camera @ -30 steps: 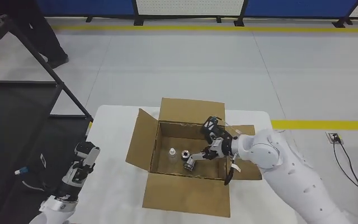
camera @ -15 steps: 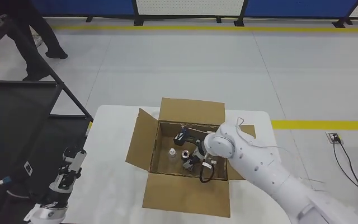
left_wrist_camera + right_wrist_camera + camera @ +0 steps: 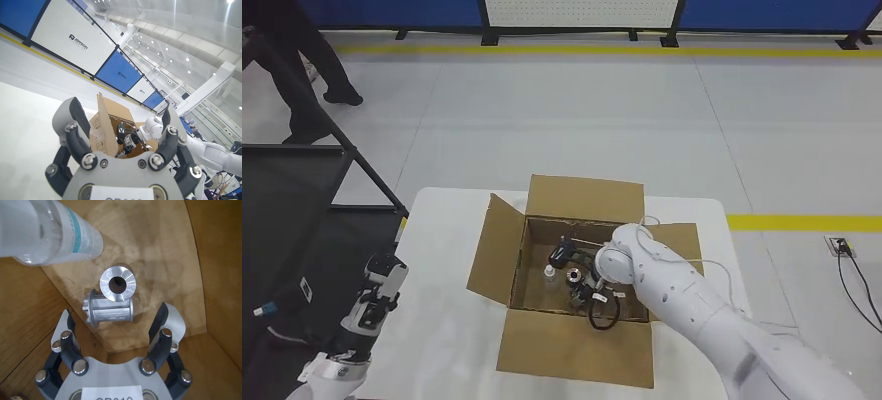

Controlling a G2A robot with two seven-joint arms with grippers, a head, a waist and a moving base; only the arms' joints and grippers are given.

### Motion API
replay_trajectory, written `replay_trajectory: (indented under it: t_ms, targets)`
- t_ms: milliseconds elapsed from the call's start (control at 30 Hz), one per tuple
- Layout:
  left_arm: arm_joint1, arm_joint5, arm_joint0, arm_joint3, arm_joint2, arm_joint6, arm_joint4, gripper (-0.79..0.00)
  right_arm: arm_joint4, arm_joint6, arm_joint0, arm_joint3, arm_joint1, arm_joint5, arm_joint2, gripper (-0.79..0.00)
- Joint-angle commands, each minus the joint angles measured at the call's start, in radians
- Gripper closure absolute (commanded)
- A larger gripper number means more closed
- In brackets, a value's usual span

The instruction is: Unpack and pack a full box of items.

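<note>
Right gripper [image 3: 115, 311]: down inside the box [image 3: 542, 235], poised over two metal parts; fingers spread wide, gripping nothing.
Left gripper [image 3: 121, 106]: out past the table [image 3: 442, 330] edge, about 8 o'clock from the box in the top view; fingers wide apart, empty.
Flanged cylinder [image 3: 109, 313]: lying on its side on the box floor, in line with the gap between the right fingers.
Cone-faced sleeve [image 3: 117, 286]: standing on end, close against the cylinder; contact likely but not certain.
Bottle [image 3: 56, 234]: clear plastic, upright, just beside the right gripper at roughly 10 o'clock in the top view.
Risk, double grab: likely if the close catches the sleeve along with the cylinder, ending in one part slipping or dropping.
Risk, roll-out: smooth round metal, prone to squirting from the pads on an off-centre pinch.
Risk, bottle tip-over: probable if the wrist swings toward 10 o'clock while lifting.
Risk, snag: cardboard wall near one finger; possible catch or box drag on the way down.
</note>
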Motion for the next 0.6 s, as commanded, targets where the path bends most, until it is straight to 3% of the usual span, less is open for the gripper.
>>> replay_trajectory:
  t_ms: [0, 33, 67, 100, 367, 567]
  targets:
    - [0.002, 0.001, -0.003, 0.001, 0.002, 0.003, 0.005, -0.785, -0.002, -0.002, 0.003, 0.021, -0.013, -0.005, -0.002, -0.533]
    - [0.002, 0.002, -0.004, 0.001, 0.003, 0.004, 0.007, -0.785, -0.005, -0.001, 0.004, 0.033, -0.019, -0.009, -0.004, -0.342]
    - [0.003, 0.003, -0.005, 0.002, 0.004, 0.007, 0.011, -0.785, -0.011, 0.003, 0.006, 0.044, -0.025, -0.009, -0.007, -0.071]
    - [0.004, 0.003, -0.006, 0.002, 0.005, 0.009, 0.013, -0.785, -0.012, 0.000, 0.007, 0.053, -0.031, -0.012, -0.007, 0.000]
    - [0.010, 0.004, -0.010, 0.002, 0.012, 0.021, 0.022, -0.785, -0.030, -0.024, 0.020, 0.114, -0.062, -0.029, -0.002, 0.000]
    - [0.014, 0.005, -0.014, 0.005, 0.020, 0.025, 0.026, -0.785, -0.041, -0.051, 0.036, 0.141, -0.060, -0.038, 0.022, 0.000]
